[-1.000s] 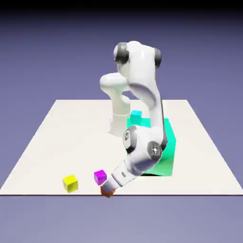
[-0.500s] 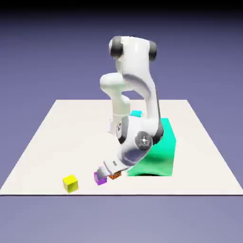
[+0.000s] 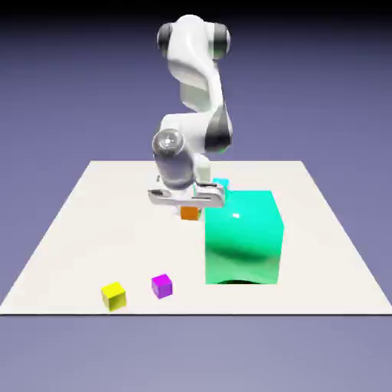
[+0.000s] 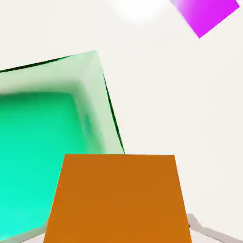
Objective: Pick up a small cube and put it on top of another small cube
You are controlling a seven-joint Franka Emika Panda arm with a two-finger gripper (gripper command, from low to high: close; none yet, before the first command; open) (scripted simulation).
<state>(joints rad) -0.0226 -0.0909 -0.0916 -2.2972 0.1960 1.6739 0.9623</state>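
Pale tabletop (image 3: pixel 99 230) fills mid-frame; the gripper (image 3: pixel 188 205) near centre grips the orange cube (image 3: pixel 190 214), leaving transfer onto the cyan cube (image 3: pixel 221 184), upper right of centre, and release.

Plain blue-violet backdrop (image 3: pixel 329 92), black along the top, behind and below a pale, off-white tabletop (image 3: pixel 92 230).

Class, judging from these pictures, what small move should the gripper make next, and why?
Probably a short shift, kept high, toward the exterior view's right and the small cyan cube: the gripper holds the orange cube between its fingers, and the cyan cube, its stacking target, sits partly behind the hand, on top of the big teal block.
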